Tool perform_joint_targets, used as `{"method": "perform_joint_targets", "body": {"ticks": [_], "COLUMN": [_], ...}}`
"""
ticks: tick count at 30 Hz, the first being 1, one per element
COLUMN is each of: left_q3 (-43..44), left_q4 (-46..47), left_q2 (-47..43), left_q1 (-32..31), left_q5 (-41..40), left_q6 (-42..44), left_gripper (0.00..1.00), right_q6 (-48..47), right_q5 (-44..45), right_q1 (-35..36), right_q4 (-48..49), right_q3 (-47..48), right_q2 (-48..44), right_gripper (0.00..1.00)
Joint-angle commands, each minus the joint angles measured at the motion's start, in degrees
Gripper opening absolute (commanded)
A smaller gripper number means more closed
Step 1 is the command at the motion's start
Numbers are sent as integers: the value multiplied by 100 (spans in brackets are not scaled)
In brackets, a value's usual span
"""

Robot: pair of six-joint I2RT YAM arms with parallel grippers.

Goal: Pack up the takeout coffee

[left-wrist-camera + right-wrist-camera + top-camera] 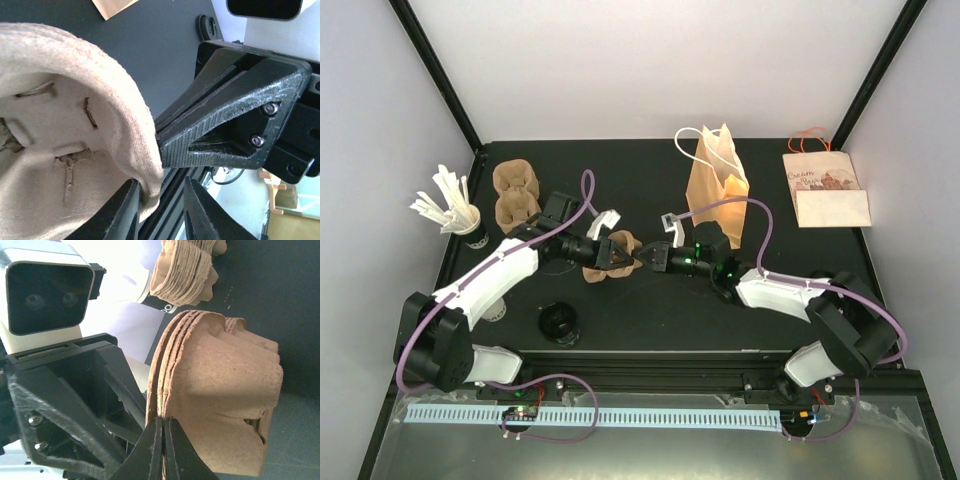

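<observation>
Peeling one pulp cup carrier point(608, 268) off its nested stack looks like the job here, mid-table, with both arms meeting right on it. The right gripper point(162, 440) is pinched tight on the rim, and from its wrist view you can count several layers fanned at that edge, so it seems to have only the outer one or two. The left gripper point(160, 215) straddles the opposite lip with its jaws a little apart. The rim sits in the gap against one finger, not squeezed. To do this well, I'd say one side must clamp the rest of the stack firmly before the other pulls. A slow, straight pull along the nesting direction suits soft pulp, because twisting could tear that thin lip. The paper bag point(718, 185) stands upright behind, open and waiting, near the right arm.
</observation>
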Motion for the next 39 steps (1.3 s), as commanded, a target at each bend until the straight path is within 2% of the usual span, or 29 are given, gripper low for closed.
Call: {"method": "perform_joint_targets", "body": {"ticks": [1, 4, 7, 13, 16, 33, 39], "left_q3": [-13, -58, -69, -65, -12, 245, 534], "left_q4": [290, 293, 215, 74, -68, -455, -841], "left_q2": [-85, -75, -51, -13, -60, -312, -550], "left_q1": [-95, -99, -112, -124, -116, 9, 203], "left_q5": [496, 400, 194, -90, -241, -282, -410], "left_q6": [60, 73, 131, 236, 313, 350, 423], "left_gripper": [31, 36, 34, 6, 2, 2, 2], "right_q6": [-94, -96, -76, 25, 15, -886, -943], "right_q5": [-215, -252, -303, -374, -140, 956, 1185], "right_q1": [22, 26, 30, 27, 16, -15, -54], "right_q4": [-146, -136, -108, 4, -162, -1599, -1817], "right_q3": [48, 56, 65, 2, -79, -240, -258], "right_q2": [186, 153, 130, 108, 50, -231, 66], "right_gripper": [1, 1, 1, 1, 1, 1, 1]}}
